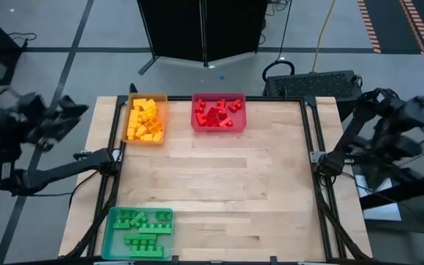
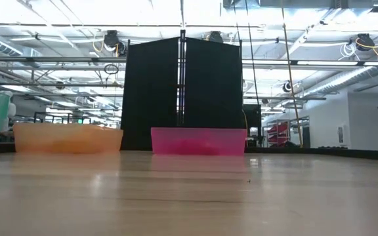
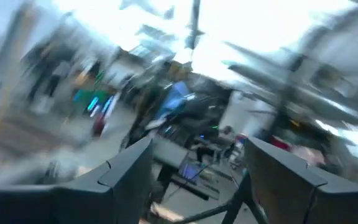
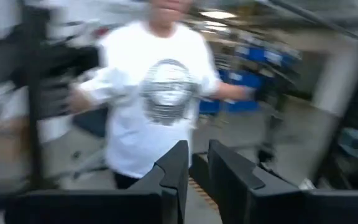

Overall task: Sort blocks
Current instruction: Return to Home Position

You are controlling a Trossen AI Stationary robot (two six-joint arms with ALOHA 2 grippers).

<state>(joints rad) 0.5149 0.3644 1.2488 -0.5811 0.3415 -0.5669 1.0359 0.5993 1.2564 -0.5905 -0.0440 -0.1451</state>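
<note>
Three trays hold every block on the table [image 1: 234,184]. Green blocks [image 1: 142,221] sit in the teal tray [image 1: 107,239] at the near left corner. Along the far edge, yellow blocks [image 1: 146,121] fill the orange tray [image 1: 147,96] and red blocks [image 1: 216,114] the red tray [image 1: 243,121]. Left gripper [image 3: 197,180] is off the table's left side, jaws spread, empty. Right gripper [image 4: 197,168] is off the right side, jaws nearly together, empty. Beyond it stands a person in a white shirt [image 4: 157,93].

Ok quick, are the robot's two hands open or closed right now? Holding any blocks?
Left gripper, off the table's left side: open wide, holding nothing.
Right gripper, off its right side: nearly closed, holding nothing.
</note>
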